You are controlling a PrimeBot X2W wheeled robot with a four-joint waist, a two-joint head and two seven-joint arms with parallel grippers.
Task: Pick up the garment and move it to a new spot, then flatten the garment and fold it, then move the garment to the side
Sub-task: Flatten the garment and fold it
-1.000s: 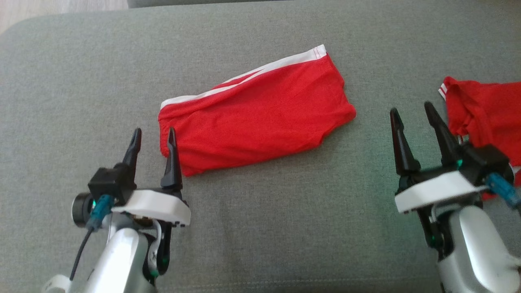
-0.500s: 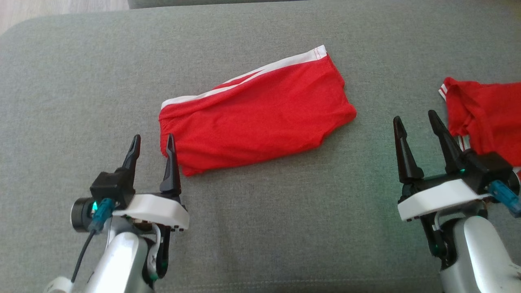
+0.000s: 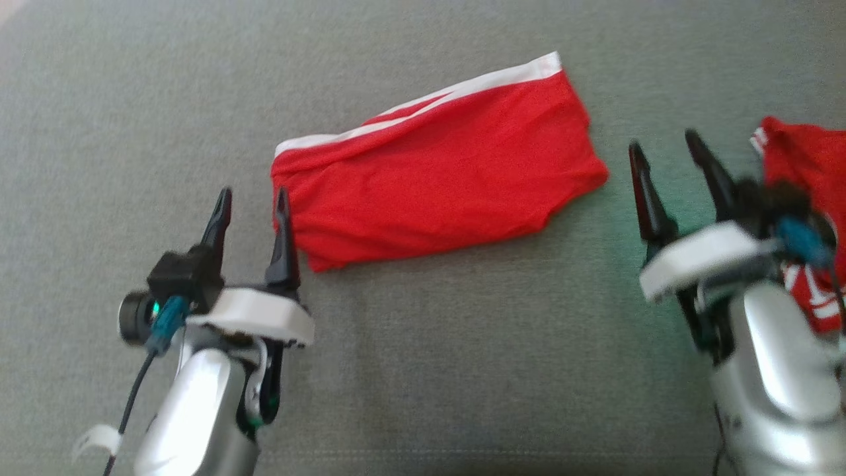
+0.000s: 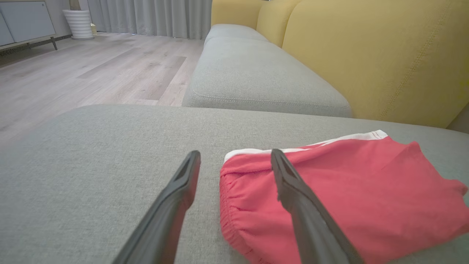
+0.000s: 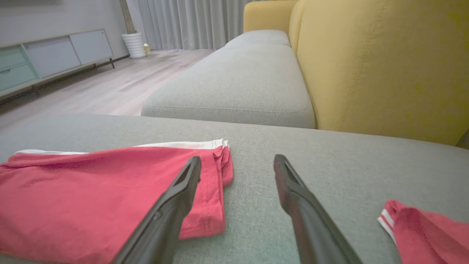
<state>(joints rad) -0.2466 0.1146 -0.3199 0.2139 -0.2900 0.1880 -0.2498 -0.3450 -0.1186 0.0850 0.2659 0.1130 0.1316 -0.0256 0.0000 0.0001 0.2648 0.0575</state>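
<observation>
Your red garment [image 3: 436, 172] lies folded flat on the grey cushion [image 3: 462, 363], left end effector [image 3: 254, 195] released at its waistband end, right end effector [image 3: 663, 140] released just beyond its hem end, so I judge only the sideways move remains.

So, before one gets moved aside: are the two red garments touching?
Apart. The right wrist view shows bare gray cushion between the folded red shorts and the other red garment.

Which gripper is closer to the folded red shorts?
Left. The left gripper sits at the waistband end of the red shorts, one finger over their edge; the right gripper stands clear of the opposite end.
</observation>
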